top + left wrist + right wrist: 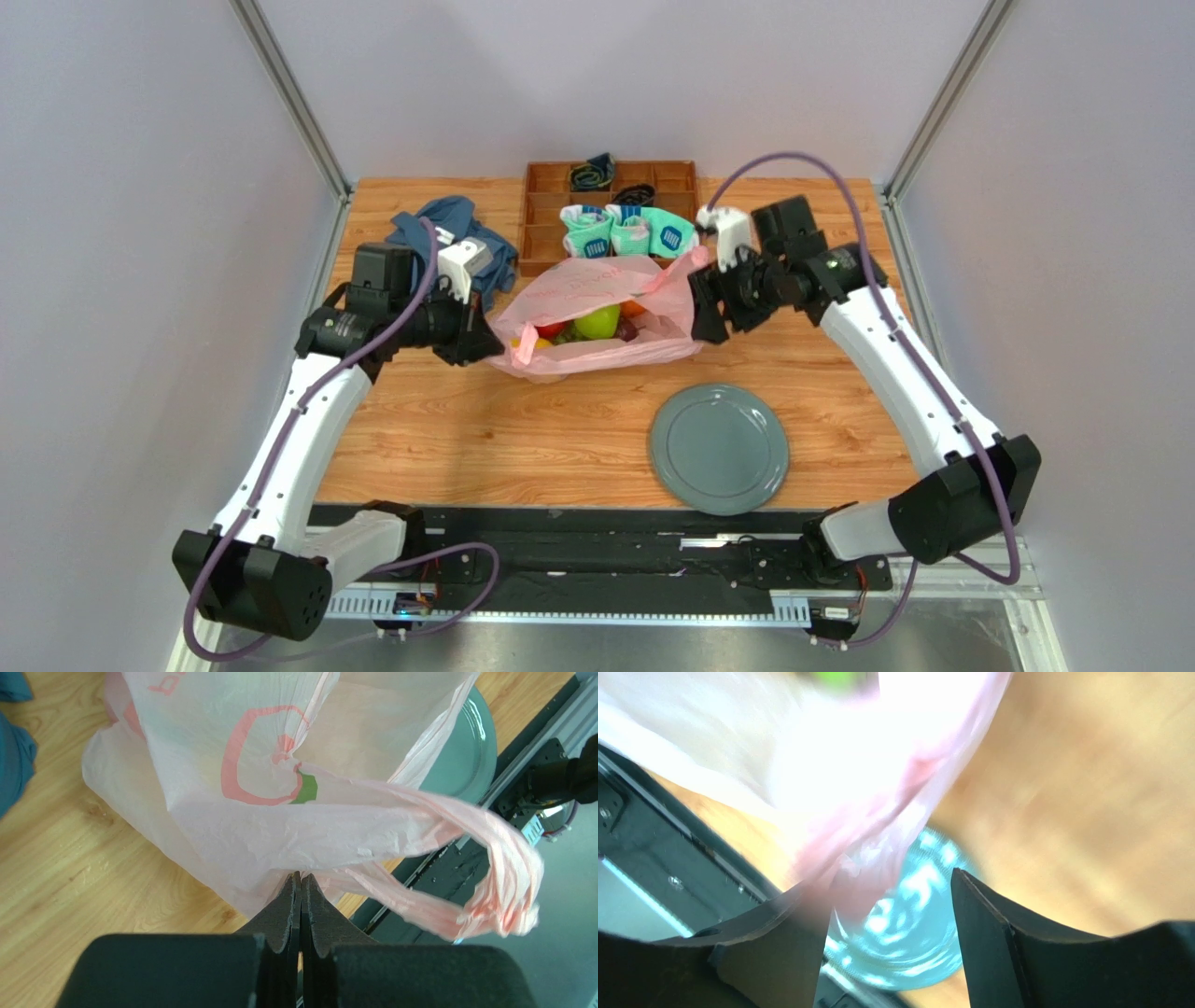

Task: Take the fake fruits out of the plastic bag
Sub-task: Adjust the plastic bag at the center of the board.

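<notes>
The pink plastic bag lies at the table's middle with its mouth gaping. Inside show fake fruits: a green apple, a red one, an orange and a dark plum. My left gripper is shut on the bag's left edge; in the left wrist view the film is pinched between the closed fingertips, and a loop handle hangs free. My right gripper is at the bag's right edge, jaws apart. The blurred pink film drapes against one of its fingers.
A grey plate sits in front of the bag, nearer the right arm. Teal-and-white socks and a wooden compartment tray lie behind the bag. A blue cloth is bunched at the back left.
</notes>
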Available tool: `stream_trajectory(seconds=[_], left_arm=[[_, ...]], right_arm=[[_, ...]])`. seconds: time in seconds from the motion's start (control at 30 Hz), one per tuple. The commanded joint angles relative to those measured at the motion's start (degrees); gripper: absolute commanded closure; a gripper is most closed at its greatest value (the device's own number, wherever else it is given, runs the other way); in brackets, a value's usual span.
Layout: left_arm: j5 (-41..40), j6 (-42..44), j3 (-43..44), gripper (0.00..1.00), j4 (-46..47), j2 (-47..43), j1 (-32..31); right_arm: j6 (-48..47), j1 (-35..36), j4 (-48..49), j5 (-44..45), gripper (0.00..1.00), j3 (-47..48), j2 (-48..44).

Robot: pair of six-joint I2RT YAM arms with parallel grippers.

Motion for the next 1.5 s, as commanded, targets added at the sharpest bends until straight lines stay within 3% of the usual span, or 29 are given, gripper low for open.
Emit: stream_trajectory(seconds=[0.0, 0.1, 0.17, 0.3, 0.53, 0.67, 0.77, 0.87, 0.9, 1.0, 1.23, 1.47], left_arm=[[-1.8, -5.9, -3.4, 1.00, 8.4, -1.6, 0.3], [-2.0, -9.7, -5.3, 1.00, 12.9, -1.8, 0.3], [-2.7, -10.5, -5.7, 1.00, 14.2, -1.9, 0.3], [-2.9, -10.7, -5.4, 1.00, 13.6, -1.9, 0.3], [-3.5, -11.1, -7.1, 1.00, 13.2, -3.5, 0.3], [-3.9, -12.6, -9.5, 1.00, 14.5, -4.0, 0.3], [-4.0, -14.2, -11.4, 1.00, 15.3, -4.2, 0.3], [-4.9, -15.0, -14.2, 1.00, 16.3, -5.0, 0.3], [-5.1, -15.3, -14.8, 1.00, 16.7, -5.4, 0.3], [-5.2, -15.9, -16.3, 1.00, 17.6, -5.3, 0.3], [-4.3, -15.2, -17.4, 1.00, 17.7, -3.6, 0.3], [-11.0, -12.7, -17.8, 1.00, 12.0, -10.2, 0.3]], right_arm=[[-9.5, 3.8, -5.2, -2.0, 0.33, 24.4, -0.8], [-13.4, 10.9, -2.9, -1.6, 0.32, 27.6, 0.4], [-16.0, 16.8, 0.4, 1.6, 0.34, 24.0, 0.6], [-18.9, 20.4, 5.8, 2.7, 0.61, 20.0, 5.6], [-16.4, 20.4, 8.6, 7.9, 0.71, 21.1, 20.8], [-14.6, 21.3, 11.6, 11.7, 0.76, 12.8, 21.7], [-14.2, 24.2, 9.6, 10.2, 0.77, 1.7, 15.7], [-11.9, 27.1, 10.9, 13.7, 0.70, -8.8, 8.1], [-10.7, 26.9, 12.6, 14.5, 0.58, -11.2, 6.2], [-11.1, 26.8, 15.1, 17.4, 0.43, -9.9, 6.9], [-10.7, 25.6, 16.1, 16.7, 0.40, 4.9, 17.9], [-8.2, 25.0, 16.6, 15.8, 0.40, 8.6, 25.2]])
